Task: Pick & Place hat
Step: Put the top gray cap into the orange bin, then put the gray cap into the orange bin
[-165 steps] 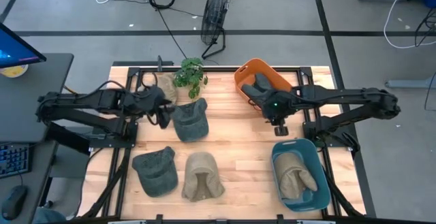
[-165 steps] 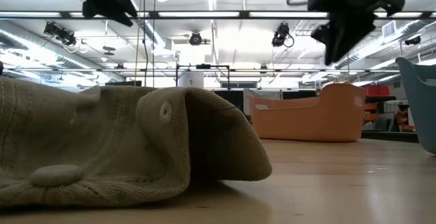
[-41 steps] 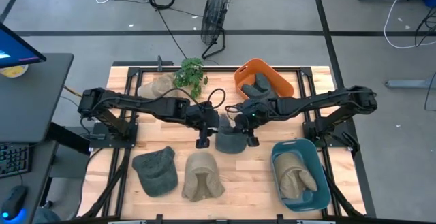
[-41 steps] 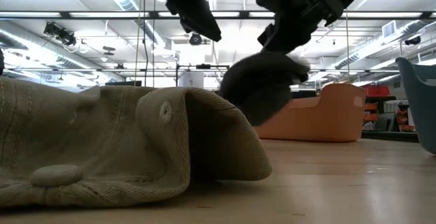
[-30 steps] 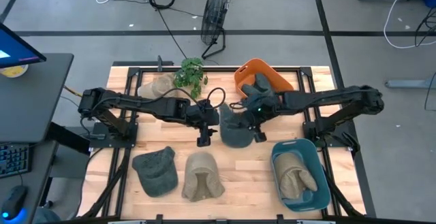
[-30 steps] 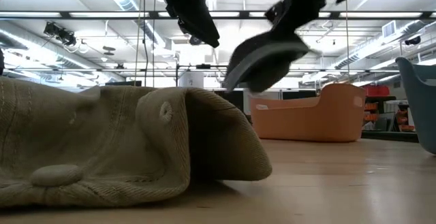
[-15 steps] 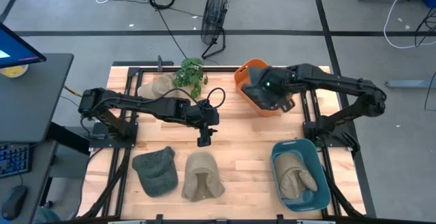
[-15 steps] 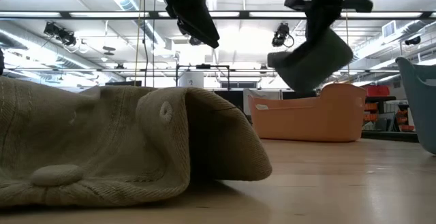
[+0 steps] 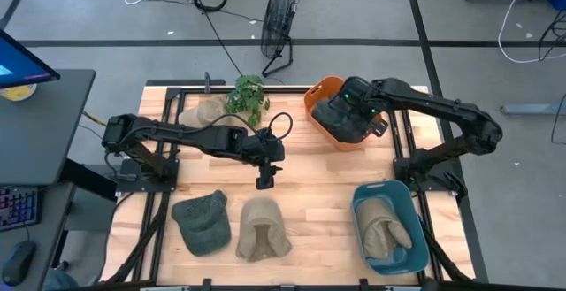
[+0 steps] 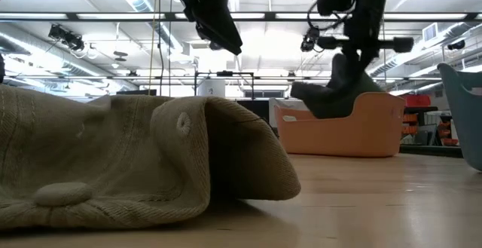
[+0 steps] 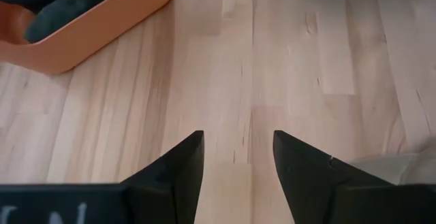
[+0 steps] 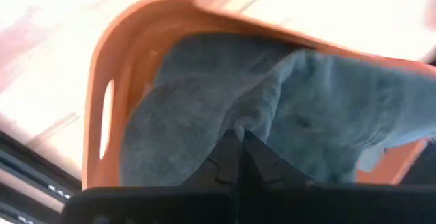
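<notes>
Your bench [image 9: 309, 194] carries a potted plant [image 9: 247, 96] at the back edge with a tan hat [image 9: 202, 111] beside it, and near the front a grey-green hat [image 9: 202, 222] and a beige hat [image 9: 263, 229] lie side by side. Your left claw [image 9: 266, 180] hangs over bare wood mid-bench, fingers spread and holding nothing. Your right claw [image 9: 347, 114] is clenched on the dark grey hat [image 10: 331, 96], which dangles over the orange bin [image 9: 325, 92]; another dark hat [image 12: 184, 122] already lies in that bin. The blue bin [image 9: 364, 204] at the front right holds a tan cap [image 9: 389, 233]
</notes>
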